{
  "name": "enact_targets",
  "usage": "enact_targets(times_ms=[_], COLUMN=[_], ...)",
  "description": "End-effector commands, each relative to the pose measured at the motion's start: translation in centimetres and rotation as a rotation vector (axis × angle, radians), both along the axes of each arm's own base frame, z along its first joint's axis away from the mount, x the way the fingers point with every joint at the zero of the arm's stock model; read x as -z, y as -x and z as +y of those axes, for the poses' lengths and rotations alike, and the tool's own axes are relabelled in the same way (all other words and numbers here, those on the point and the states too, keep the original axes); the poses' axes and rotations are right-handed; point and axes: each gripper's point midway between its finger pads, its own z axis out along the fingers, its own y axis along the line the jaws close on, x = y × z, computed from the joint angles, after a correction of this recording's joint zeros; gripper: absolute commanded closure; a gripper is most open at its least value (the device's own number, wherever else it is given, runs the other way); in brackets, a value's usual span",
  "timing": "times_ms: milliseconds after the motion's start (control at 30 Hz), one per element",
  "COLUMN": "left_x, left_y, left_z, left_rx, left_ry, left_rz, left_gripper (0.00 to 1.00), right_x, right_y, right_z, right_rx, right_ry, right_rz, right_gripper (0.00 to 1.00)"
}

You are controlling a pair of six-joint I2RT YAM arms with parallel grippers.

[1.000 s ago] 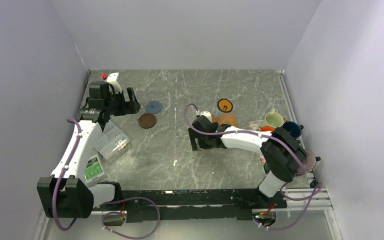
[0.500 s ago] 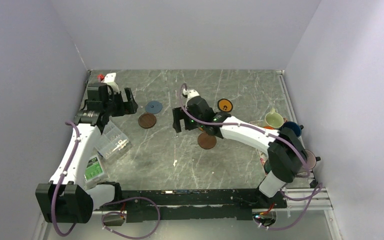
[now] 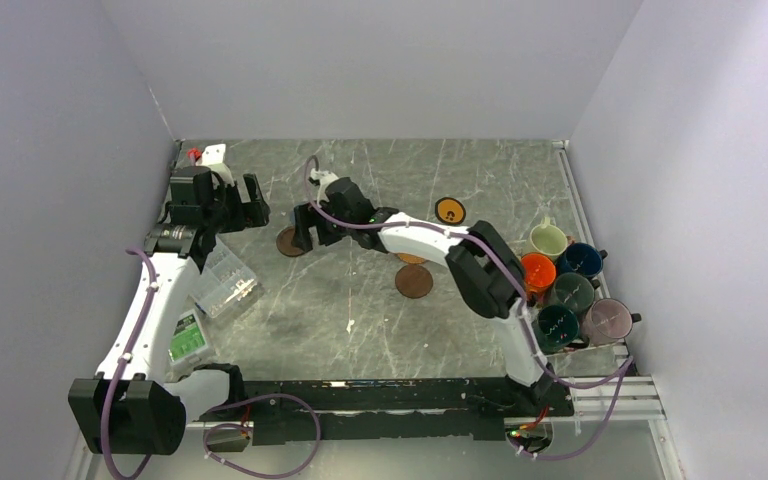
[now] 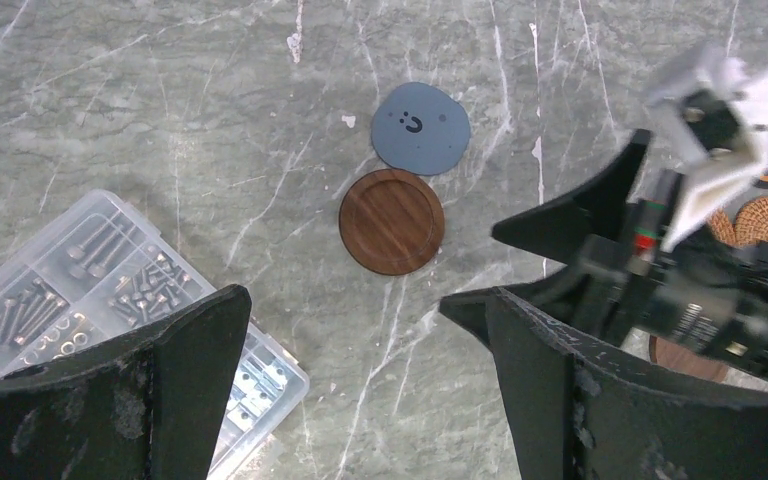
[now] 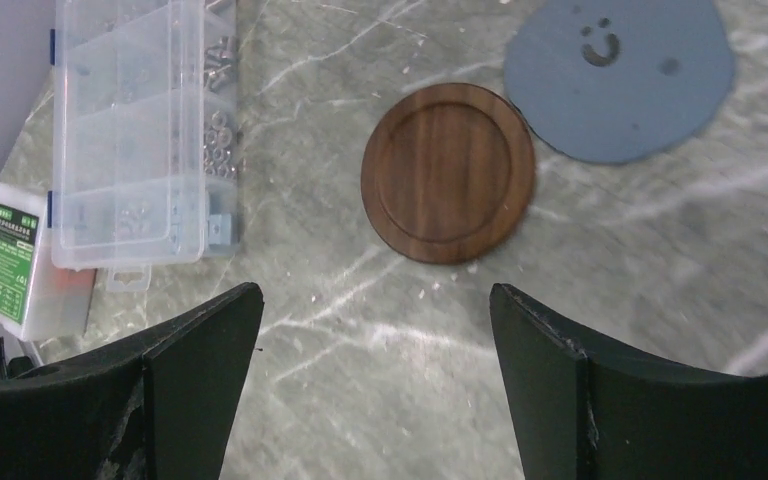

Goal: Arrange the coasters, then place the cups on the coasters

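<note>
Jaws left and right spread empty; right pair above far-left dark brown coaster (image 5: 448,172): apparently coaster-arranging step; next, descend, pinch rim.

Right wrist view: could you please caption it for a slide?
Open right claw above brown coaster beside blue-grey coaster; parts box left.

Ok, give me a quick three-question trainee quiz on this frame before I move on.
1. True or false: the orange cup stands on a coaster.
2. Which coaster lies right beside the blue-grey coaster? A) dark brown wooden B) black, orange-rimmed C) tan woven
3. Fill in: the right gripper has its jaws ___.
Key: 1 false; 2 A, the dark brown wooden coaster; 3 open.
</note>
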Motion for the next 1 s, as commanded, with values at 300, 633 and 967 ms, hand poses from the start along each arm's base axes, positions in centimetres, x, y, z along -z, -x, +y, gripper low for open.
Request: enact_targets(times_ms=[300,633,967], left_x=[-0.4,-0.3,-0.1], left_y=[-0.3,-0.3,-0.3], left_z=[-0.5,-0.5,-0.5], left_rx=[0.006,0.009,0.005], left_ry=[0.016,0.014,0.012], left_rz=[-0.01,-0.007,-0.001], left_gripper=[0.06,0.06,0.06], right_x=[3.0,6.9,8.1], right_y=[-1.0,-0.3,3.8], right_z=[6.4,4.2,-2.0], right_rx=[-0.109,-0.05,-0.027], right_ry=[0.013,0.127,0.237], right_rz=[-0.001,0.07,0.123], right_gripper=[0.12,0.13,0.13])
